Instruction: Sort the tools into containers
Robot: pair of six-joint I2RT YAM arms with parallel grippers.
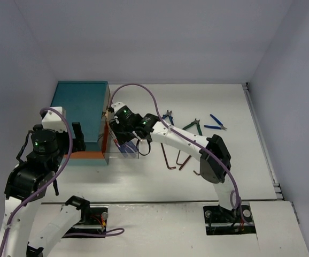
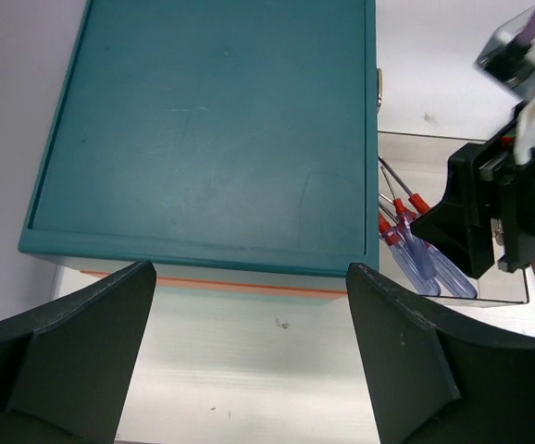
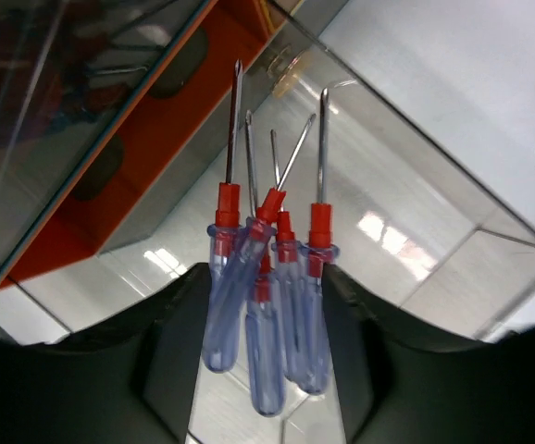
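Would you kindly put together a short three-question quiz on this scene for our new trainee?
1. How many pliers lie on the table?
2. True or false: the screwdrivers lie in the clear drawer.
3. The right gripper hangs over: A) the pliers, B) the clear drawer.

Key: 1) three; 2) true; 3) B.
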